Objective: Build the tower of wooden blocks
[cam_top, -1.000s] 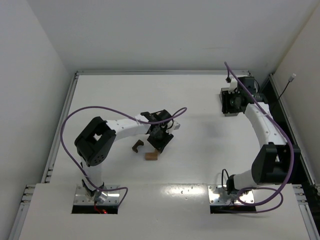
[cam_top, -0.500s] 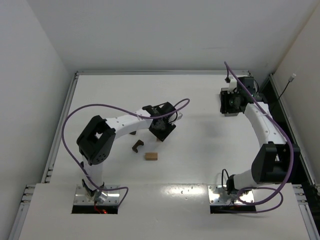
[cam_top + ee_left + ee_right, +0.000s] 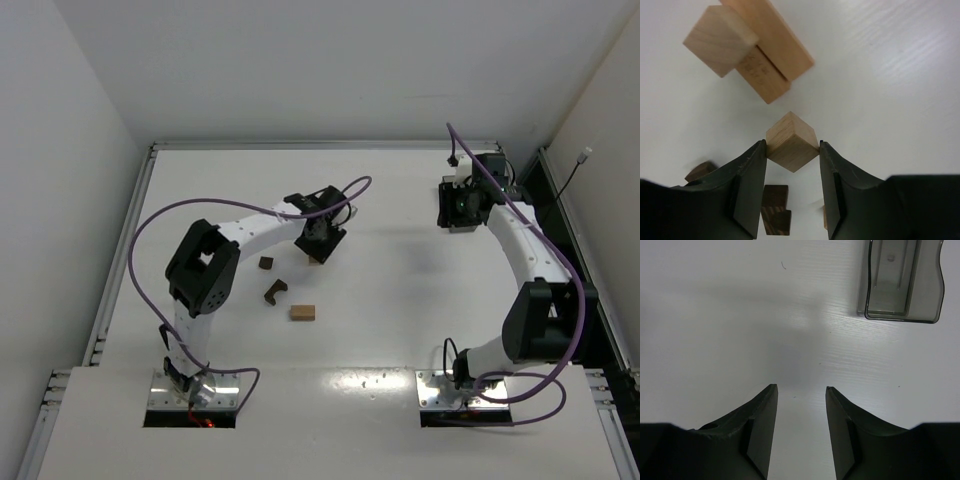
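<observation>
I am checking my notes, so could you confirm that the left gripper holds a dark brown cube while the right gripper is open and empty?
Not quite: the cube in the left gripper is light tan, not dark brown, as the left wrist view shows. The right gripper is indeed open and empty.

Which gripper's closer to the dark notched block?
Left. The left gripper, holding a light cube, is just beyond the dark notched block; the right gripper is far off to the right.
</observation>
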`<state>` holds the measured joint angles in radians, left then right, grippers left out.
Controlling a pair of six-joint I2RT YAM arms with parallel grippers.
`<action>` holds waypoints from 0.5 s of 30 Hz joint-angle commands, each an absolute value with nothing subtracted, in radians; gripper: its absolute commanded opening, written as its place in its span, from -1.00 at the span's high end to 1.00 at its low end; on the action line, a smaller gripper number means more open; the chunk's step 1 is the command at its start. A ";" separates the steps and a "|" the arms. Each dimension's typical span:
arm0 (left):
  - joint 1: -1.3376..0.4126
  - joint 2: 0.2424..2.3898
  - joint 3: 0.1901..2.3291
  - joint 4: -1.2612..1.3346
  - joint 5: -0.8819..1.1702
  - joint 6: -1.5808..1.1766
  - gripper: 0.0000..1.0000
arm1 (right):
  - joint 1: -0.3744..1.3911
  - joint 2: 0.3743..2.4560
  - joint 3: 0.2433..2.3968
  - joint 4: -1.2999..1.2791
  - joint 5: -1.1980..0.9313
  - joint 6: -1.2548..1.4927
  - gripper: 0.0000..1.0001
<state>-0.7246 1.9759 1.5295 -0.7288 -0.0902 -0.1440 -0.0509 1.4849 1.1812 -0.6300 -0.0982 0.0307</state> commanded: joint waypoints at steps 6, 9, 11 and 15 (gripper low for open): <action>-0.630 2.049 1.649 -0.755 -0.051 -0.163 1.00 | -0.057 1.482 1.218 -0.614 -0.127 0.054 0.20; -0.621 2.062 1.683 -0.755 -0.022 -0.153 1.00 | -0.057 1.491 1.218 -0.614 -0.127 0.054 0.20; -0.621 2.062 1.697 -0.755 -0.009 -0.153 1.00 | -0.057 1.491 1.218 -0.614 -0.127 0.054 0.20; -0.621 2.052 1.706 -0.755 0.014 -0.153 1.00 | -0.057 1.491 1.218 -0.614 -0.127 0.054 0.20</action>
<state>-0.6201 2.0666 1.6749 -0.7525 -0.0235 -0.1440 -0.0509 1.4887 1.1812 -0.6304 -0.1093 0.0425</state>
